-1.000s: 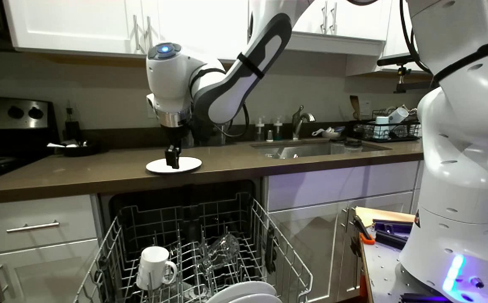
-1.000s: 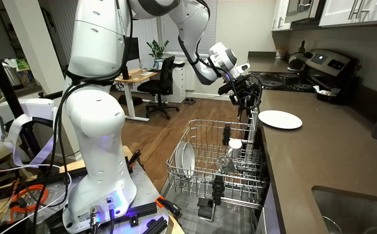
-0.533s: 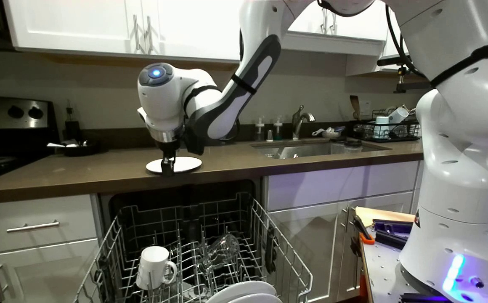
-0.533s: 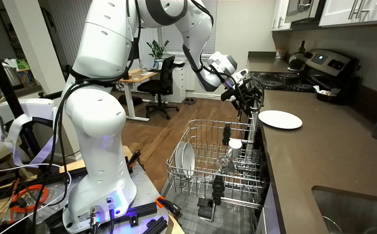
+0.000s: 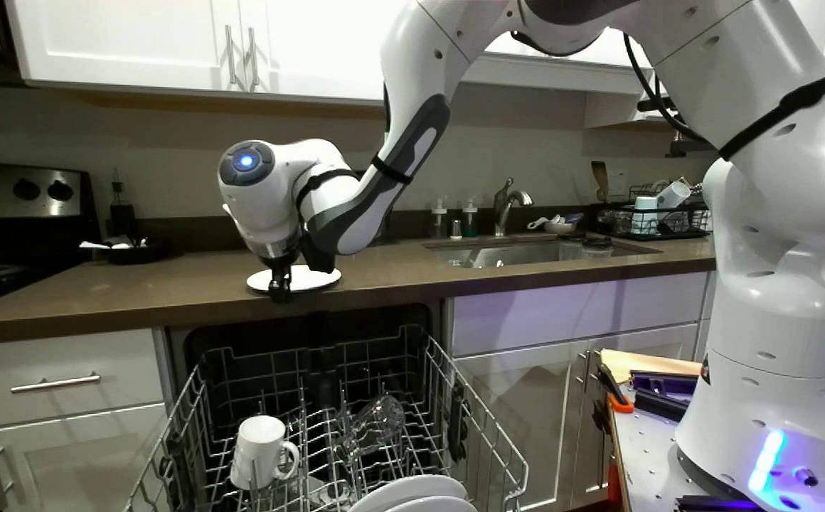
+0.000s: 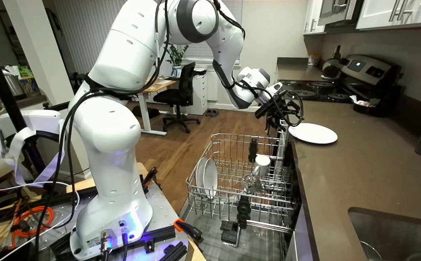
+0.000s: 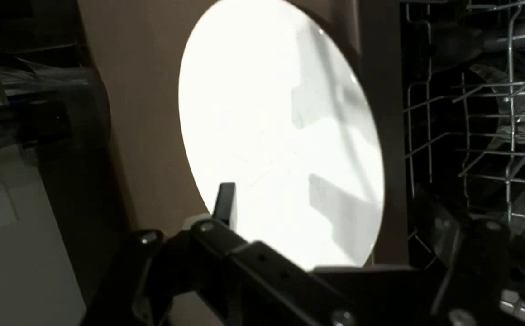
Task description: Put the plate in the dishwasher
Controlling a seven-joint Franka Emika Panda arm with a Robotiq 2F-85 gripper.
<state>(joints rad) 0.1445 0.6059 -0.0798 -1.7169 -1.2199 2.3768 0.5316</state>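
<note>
Plate (image 6: pixel 313 133) lies flat on worktop (image 6: pixel 363 166), ungripped; hand (image 5: pixel 280 291) near it, spread wide. Dishwasher (image 5: pixel 323 380) stands open. Grasp, lift and loading remain.

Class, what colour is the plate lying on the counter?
The plate is plain white; it shows best in an exterior view.

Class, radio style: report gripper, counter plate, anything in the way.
Gripper open. Plate flat on counter, close by, ungrasped. Possible obstacles: mug, glassware, two plates in dishwasher rack.
</note>
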